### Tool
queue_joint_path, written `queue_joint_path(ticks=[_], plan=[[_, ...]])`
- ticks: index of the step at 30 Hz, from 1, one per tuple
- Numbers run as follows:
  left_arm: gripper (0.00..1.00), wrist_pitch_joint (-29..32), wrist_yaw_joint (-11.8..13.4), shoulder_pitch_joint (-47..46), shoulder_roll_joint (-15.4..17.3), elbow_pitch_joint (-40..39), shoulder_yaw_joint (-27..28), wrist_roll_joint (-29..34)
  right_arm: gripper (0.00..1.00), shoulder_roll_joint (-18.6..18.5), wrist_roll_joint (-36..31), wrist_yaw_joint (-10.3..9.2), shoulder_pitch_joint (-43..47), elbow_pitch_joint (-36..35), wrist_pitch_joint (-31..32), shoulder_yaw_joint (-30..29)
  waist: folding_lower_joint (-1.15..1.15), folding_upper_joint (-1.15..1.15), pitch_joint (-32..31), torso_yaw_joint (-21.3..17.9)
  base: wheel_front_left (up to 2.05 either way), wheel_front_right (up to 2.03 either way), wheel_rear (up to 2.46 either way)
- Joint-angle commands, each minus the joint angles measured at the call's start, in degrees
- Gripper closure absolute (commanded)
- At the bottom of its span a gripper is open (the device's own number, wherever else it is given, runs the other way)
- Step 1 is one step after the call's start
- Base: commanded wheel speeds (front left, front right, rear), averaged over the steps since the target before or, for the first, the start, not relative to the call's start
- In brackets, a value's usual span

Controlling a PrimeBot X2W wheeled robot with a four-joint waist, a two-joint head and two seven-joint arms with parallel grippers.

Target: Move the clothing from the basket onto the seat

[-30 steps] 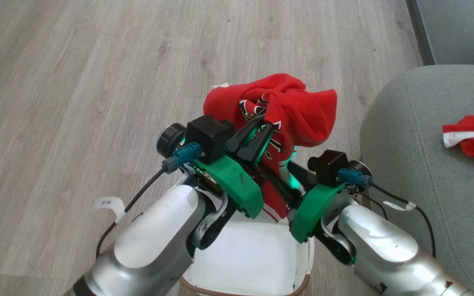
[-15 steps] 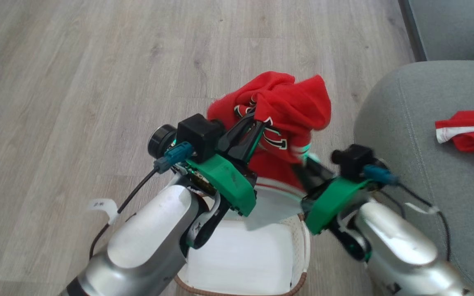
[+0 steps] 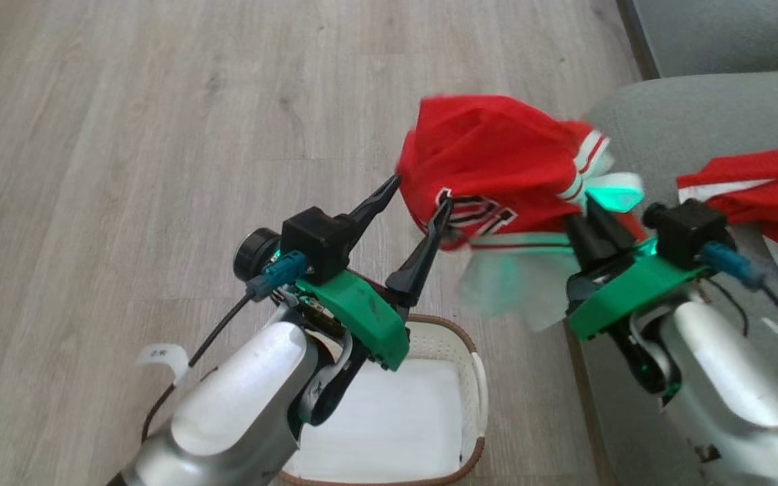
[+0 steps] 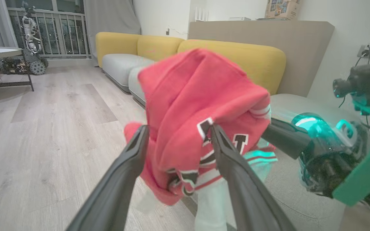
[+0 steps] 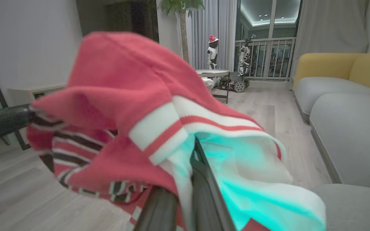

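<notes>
Two red garments on show: a jersey (image 3: 490,155) up in the air over the floor, between the basket and the seat, and a second piece (image 3: 754,182) lying on the seat (image 3: 699,108) at the right. On the jersey, bold black block lettering with a white outline, folded over and not readable; white trim with red stripes at one edge. A small white tag (image 3: 159,354) on the left arm's cable, marked but too small to read; a printed cardboard box (image 4: 283,9) atop a beige partition, print equally illegible. Spread wide, the left fingers (image 3: 433,229), tips at the jersey's lower left edge with nothing clamped; cannot tell whether touching the cloth. Pressed together, the right fingers (image 3: 591,229), pinching the striped white trim, a green glow on the fabric there. Under the left arm, the basket (image 3: 478,385) standing on the floor, white bottom showing, brown rim near the seat's rounded front corner. Pale grey wood-plank floor (image 3: 125,135) underneath, a wide stretch of it to the left and ahead. Farther off, a long sofa (image 4: 236,57) with yellow back and grey cushions, a wall socket (image 4: 366,50), a round table (image 5: 212,72), curtains, a railed window, a leafy plant. Right side of the jersey overlapping the seat's near edge in the head view, height above the cushion not to be judged.
</notes>
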Motion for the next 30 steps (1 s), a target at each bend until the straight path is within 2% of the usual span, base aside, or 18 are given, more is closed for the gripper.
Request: queue_joint_path(ticks=[1,7,18,30], plan=[[0.0,-0.5,0.0,-2.1,0.7,-1.9,2.0,-0.4,1.0,-0.4,-0.4,-0.01,-0.4,-2.6,-0.4,-0.3,0.0,0.0,0.1,-0.7,0.0,0.0,0.0],[0.0,-0.8,-0.4,-1.9,0.2,-1.4,0.9,-0.2,1.0,-2.6,-1.4,-0.01,1.1,-5.9,-0.4,-3.8,0.0,0.0,0.5,-3.8,0.0,0.0,0.0],[0.0,-2.1,-0.4,-2.2,-0.8,0.6,-0.9,1.0,1.0,-5.5,-1.4,-0.01,4.7,-12.8,-0.4,-9.0,0.0,0.0,1.8,-12.9,0.0,0.0,0.0],[0.0,-3.8,-0.5,-3.9,-1.2,3.6,-1.2,1.9,1.0,-6.3,-1.3,-0.01,7.5,-16.2,-0.4,-13.0,0.0,0.0,3.6,-21.6,0.0,0.0,0.0]])
